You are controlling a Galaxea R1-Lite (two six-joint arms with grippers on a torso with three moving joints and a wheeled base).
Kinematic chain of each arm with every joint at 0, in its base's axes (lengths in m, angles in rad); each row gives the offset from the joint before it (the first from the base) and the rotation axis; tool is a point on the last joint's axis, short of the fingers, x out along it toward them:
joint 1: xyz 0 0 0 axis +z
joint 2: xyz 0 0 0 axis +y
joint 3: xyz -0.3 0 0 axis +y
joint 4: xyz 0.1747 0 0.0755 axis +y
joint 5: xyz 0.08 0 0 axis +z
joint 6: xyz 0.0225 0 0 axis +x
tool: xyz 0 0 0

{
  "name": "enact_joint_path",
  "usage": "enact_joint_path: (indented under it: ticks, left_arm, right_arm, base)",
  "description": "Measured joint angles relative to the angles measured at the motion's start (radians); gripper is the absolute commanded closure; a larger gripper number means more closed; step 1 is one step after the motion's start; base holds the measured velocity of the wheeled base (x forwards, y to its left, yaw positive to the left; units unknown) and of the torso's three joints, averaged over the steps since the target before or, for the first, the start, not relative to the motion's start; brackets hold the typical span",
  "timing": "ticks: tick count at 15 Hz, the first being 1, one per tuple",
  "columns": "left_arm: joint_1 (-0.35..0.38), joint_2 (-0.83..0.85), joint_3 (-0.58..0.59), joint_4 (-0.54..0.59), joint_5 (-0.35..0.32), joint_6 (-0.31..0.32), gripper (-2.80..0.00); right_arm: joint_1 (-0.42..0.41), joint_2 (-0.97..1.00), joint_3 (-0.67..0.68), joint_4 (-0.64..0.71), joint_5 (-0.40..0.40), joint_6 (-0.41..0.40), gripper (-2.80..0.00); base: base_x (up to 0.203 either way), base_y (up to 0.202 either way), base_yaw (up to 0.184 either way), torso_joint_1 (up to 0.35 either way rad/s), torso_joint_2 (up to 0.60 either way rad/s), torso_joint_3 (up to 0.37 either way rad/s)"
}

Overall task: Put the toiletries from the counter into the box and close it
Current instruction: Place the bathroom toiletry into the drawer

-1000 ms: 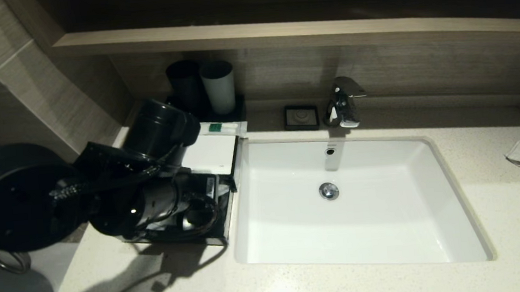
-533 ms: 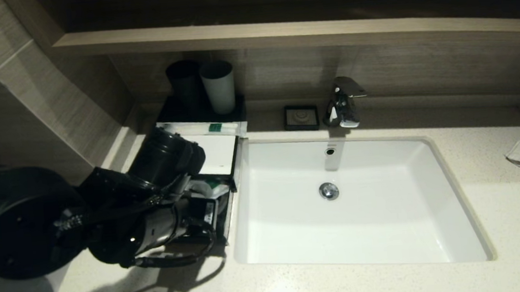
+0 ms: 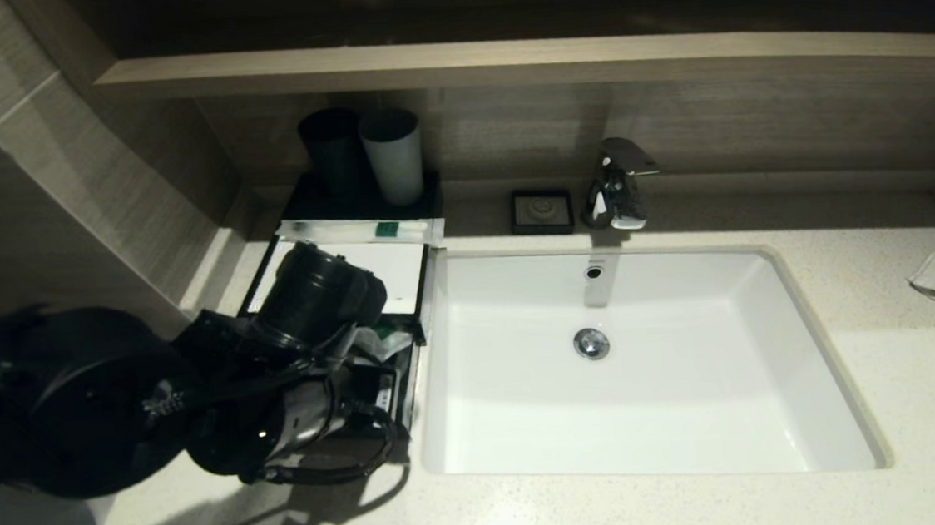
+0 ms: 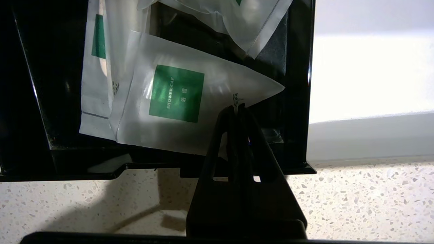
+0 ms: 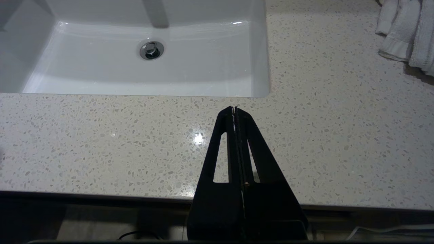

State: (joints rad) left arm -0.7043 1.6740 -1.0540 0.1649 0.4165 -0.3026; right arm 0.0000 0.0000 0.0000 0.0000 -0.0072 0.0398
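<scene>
- Left gripper: fingers pressed together, empty, tip over the front of the open drawer.
- Packets lie in the drawer of the box; one long packet behind it.
- Right gripper: closed, empty, over counter near sink.

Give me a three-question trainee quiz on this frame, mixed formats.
1. True or false: the drawer of the box is pushed fully shut.
2. Which printed words are on the green label of the pouch nearest the left gripper? A) shower cap B) dental kit C) comb
3. Fill in: the right gripper hangs over the ___, in front of the sink.

Key:
1. False: it stands open, with packets lying in it.
2. A
3. counter
</scene>
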Motion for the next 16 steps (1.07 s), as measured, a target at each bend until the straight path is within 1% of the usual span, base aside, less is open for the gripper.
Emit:
enact_joint_path:
  ticks: [5,9,16]
  left_arm:
    - [0.000,0.034,-0.010,-0.005,-0.001,0.000,0.00]
    - [0.001,0.063,-0.019,-0.070,0.000,0.000,0.00]
    - [0.002,0.089,-0.032,-0.123,0.003,0.001,0.00]
  right_arm:
    - [0.000,0.000,0.000,0.000,0.000,0.000,0.00]
    - [0.000,0.000,0.000,0.000,0.000,0.000,0.00]
    - [0.000,0.000,0.000,0.000,0.000,0.000,0.00]
  base:
    - [0.000,0.000,0.000,0.000,0.00,0.000]
    - [0.000,0.000,0.000,0.000,0.00,0.000]
    - [0.000,0.000,0.000,0.000,0.00,0.000]
